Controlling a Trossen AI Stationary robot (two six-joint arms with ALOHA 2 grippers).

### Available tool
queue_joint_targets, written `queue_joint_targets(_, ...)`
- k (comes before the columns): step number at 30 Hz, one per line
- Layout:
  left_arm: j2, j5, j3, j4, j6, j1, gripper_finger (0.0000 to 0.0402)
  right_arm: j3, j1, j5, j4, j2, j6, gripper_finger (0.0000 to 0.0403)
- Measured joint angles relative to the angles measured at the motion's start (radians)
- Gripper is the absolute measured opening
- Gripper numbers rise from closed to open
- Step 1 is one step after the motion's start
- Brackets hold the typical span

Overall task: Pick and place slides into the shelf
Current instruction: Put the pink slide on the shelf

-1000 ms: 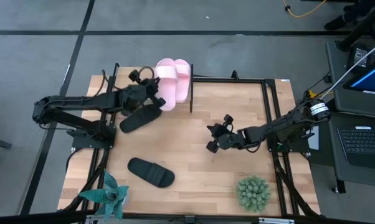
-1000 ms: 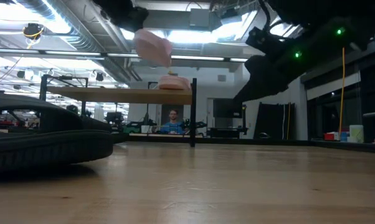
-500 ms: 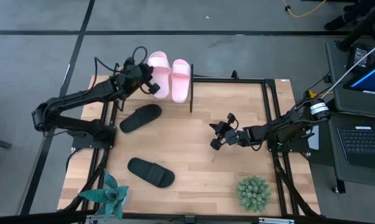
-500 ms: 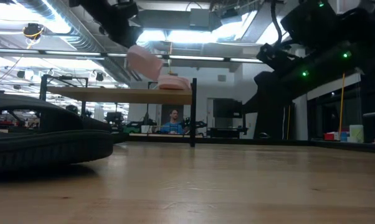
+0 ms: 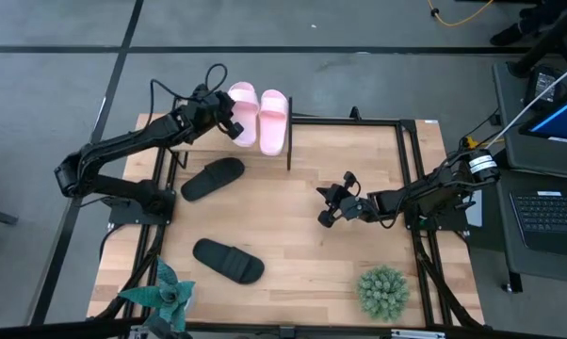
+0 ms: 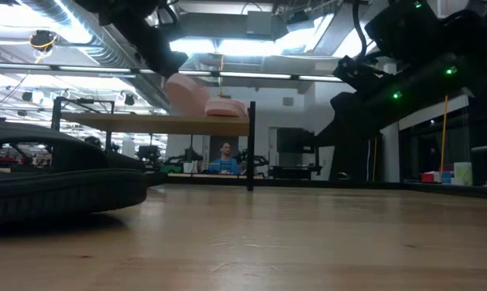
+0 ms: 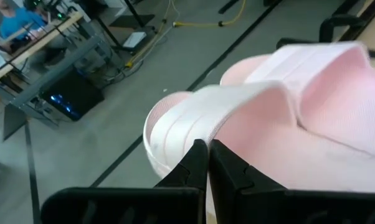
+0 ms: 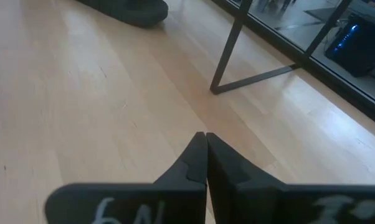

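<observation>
A pale pink slide (image 5: 243,111), lowered a little within the last second, is being set on the shelf (image 6: 154,123) beside its mate (image 5: 273,120) by the outstretched left gripper (image 5: 225,121), clamped shut on its strap, while the shut, empty right gripper (image 5: 327,209) is being held mid-worktop.

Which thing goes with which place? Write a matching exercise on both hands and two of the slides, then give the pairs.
Things:
1. left hand
2. right hand
3. front black slide
4. free pink slide

Places or states:
A. lies on the shelf
B. shut on the other pink slide, at its strap, over the shelf
C. shut on nothing, above the middle of the tabletop
D. on the tabletop near the spiky plant

Pairs: 1-B, 2-C, 3-D, 4-A
</observation>
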Motion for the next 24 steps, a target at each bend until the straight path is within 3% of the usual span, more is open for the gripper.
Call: queue_joint_targets(24,0.041,0.046,0.0,-0.022,0.003,0.003,0.0,0.0,0.0,0.0,-0.002,0.0,-0.001,0.0002)
